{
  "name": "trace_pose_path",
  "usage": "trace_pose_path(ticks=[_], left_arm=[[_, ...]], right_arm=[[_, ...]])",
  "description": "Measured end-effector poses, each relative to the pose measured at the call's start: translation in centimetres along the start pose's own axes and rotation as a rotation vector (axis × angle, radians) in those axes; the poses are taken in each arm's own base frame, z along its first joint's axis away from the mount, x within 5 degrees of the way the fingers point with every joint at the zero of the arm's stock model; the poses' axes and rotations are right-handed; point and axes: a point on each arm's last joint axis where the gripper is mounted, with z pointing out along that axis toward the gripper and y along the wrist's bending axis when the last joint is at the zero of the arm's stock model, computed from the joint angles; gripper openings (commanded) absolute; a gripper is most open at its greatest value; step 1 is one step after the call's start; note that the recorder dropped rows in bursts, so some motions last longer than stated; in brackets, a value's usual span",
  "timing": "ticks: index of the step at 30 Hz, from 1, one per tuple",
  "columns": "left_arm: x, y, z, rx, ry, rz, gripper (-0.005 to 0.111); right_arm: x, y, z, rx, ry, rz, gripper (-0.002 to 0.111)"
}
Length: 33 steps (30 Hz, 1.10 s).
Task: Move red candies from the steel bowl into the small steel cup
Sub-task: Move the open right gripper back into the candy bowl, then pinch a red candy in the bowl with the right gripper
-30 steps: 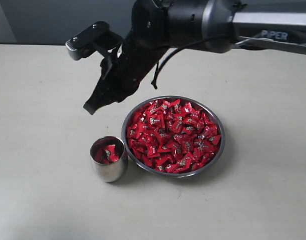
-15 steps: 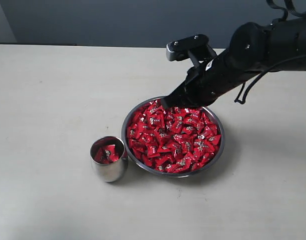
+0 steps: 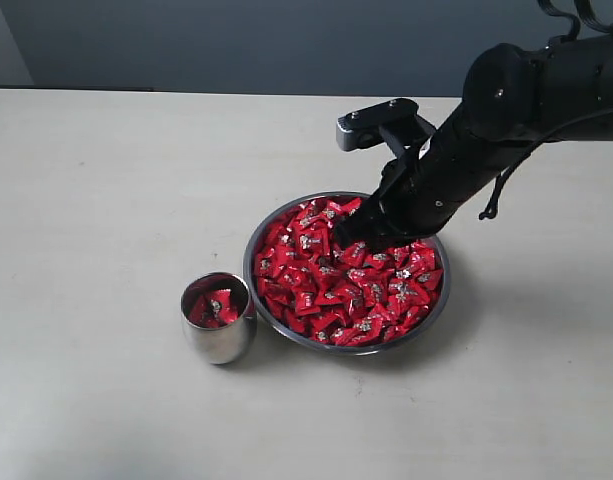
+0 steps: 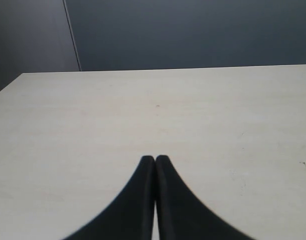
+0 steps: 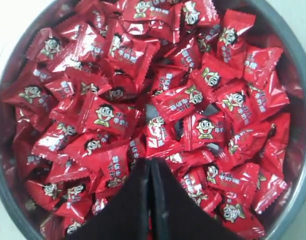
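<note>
Nearest to the exterior camera stands the small steel cup (image 3: 218, 345), upright, just beside the steel bowl (image 3: 358, 349) on its left, with a few red wrappers inside. Behind it, the bowl is heaped with red candies (image 3: 336, 285) up to about its rim. The right gripper (image 3: 344, 240) is down at the far middle of the heap; its two black fingers are pressed together with nothing between them, and the tips rest at or just above a wrapper (image 5: 149, 162). To do this pick well, I think the jaws must first part a little, then come down around one candy that lies on top, and close on its body rather than on the twisted end. The left gripper (image 4: 155, 159), also closed and empty, hangs over the bare table (image 3: 106, 180), away from the work.
</note>
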Motion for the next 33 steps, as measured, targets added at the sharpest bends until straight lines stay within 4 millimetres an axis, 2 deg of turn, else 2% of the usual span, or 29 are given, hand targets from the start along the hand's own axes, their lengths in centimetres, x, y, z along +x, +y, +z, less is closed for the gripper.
trace_pose_path(ticks=[10,15,18,21,25,26,30,31,33], left_arm=[[0.0,0.0,0.0,0.000,0.000,0.000,0.000],[0.0,0.0,0.0,-0.002,0.000,0.000,0.000],[0.0,0.0,0.0,-0.002,0.000,0.000,0.000],[0.0,0.0,0.0,-0.002,0.000,0.000,0.000],[0.0,0.0,0.0,-0.002,0.000,0.000,0.000],[0.0,0.0,0.0,-0.002,0.000,0.000,0.000],[0.0,0.0,0.0,-0.002,0.000,0.000,0.000],[0.0,0.0,0.0,-0.002,0.000,0.000,0.000],[0.0,0.0,0.0,-0.002,0.000,0.000,0.000]], right_arm=[[-0.1,0.3,0.0,-0.029,-0.007,-0.092,-0.001],[-0.2,2.2,0.6,-0.080,-0.007,-0.202,-0.001],[-0.7,3.3,2.1,-0.067,0.052,-0.347,-0.001],[-1.7,3.3,3.2,-0.042,0.156,-0.469,-0.001],[-3.4,3.8,2.6,-0.033,0.137,-0.508,0.000],[-3.8,4.1,2.4,-0.031,0.127,-0.518,0.003],[-4.0,4.8,2.3,-0.034,0.122,-0.508,0.032],[-4.0,4.8,2.4,-0.033,0.126,-0.499,0.036],[-3.9,4.7,2.9,-0.030,0.141,-0.468,0.036]])
